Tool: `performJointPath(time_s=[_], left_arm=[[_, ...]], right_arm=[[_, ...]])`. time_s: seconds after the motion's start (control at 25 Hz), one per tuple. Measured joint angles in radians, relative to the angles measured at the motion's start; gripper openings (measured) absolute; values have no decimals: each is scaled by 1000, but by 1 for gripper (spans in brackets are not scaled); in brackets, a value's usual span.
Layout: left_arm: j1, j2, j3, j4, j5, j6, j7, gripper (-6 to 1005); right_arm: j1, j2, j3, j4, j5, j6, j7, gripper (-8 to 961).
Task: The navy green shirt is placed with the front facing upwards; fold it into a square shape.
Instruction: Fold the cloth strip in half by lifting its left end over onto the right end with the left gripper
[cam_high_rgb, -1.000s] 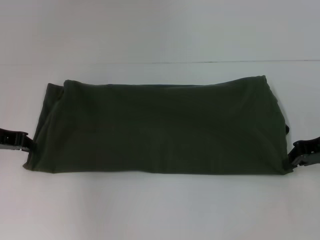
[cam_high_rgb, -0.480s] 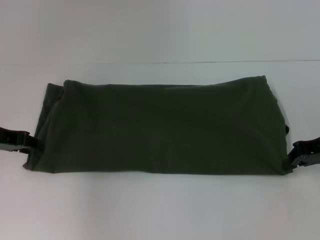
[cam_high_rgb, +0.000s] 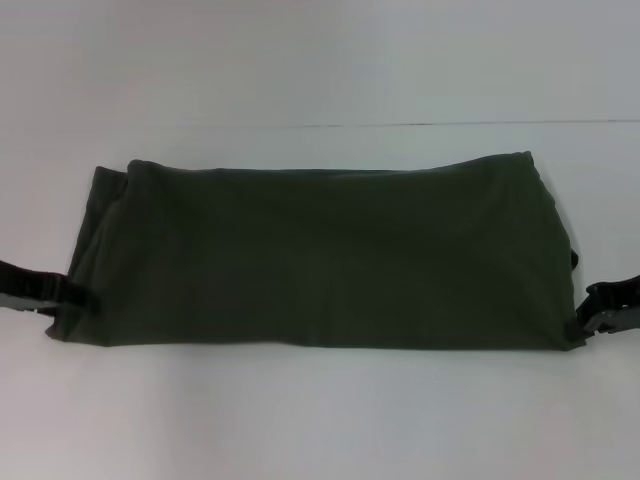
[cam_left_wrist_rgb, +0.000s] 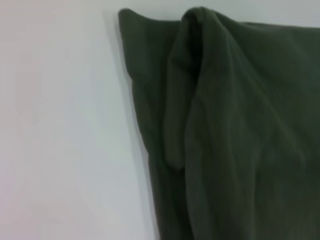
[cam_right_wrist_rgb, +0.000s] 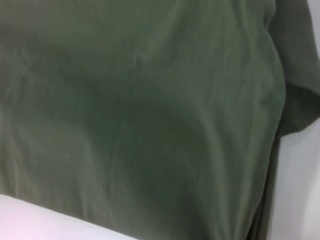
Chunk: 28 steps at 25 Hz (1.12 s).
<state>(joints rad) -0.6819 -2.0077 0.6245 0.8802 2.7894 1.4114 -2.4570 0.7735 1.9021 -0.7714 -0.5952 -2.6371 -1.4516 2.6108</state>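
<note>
The navy green shirt (cam_high_rgb: 320, 255) lies on the white table (cam_high_rgb: 320, 420) as a wide folded band, plain fabric up; lettering, collar and label are hidden. My left gripper (cam_high_rgb: 82, 298) reaches in from the left edge, its tip at the shirt's near-left corner. My right gripper (cam_high_rgb: 583, 322) reaches in from the right edge, at the shirt's near-right corner. The left wrist view shows the shirt's layered, folded side edge (cam_left_wrist_rgb: 240, 130) on the table. The right wrist view is filled with the shirt's fabric (cam_right_wrist_rgb: 140, 115).
The table's far edge (cam_high_rgb: 450, 124) runs across behind the shirt. Bare white table surface lies in front of the shirt and beyond it.
My left gripper has come down a little and opened at the shirt's near-left corner. The right gripper and the shirt have not moved.
</note>
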Motion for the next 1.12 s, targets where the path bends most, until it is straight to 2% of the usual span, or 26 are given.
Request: performJointPath(time_s=[0.24,0.88,1.0,1.12], left_arm=[[-5,-3,6,-13,1,-9,-1,650],[-20,-8,47,-29,2,12,-1,643],[-22,-6,48,-30,2,16,1,632],[-22,-8,56,-30,2,16,7,576]], right_arm=[[1,0,1,0,0,1,0,16],[0,0,4,0,0,4,0,17],[0,0,5,0,0,5,0,17],[0,0,6,0,1,5,0,17]])
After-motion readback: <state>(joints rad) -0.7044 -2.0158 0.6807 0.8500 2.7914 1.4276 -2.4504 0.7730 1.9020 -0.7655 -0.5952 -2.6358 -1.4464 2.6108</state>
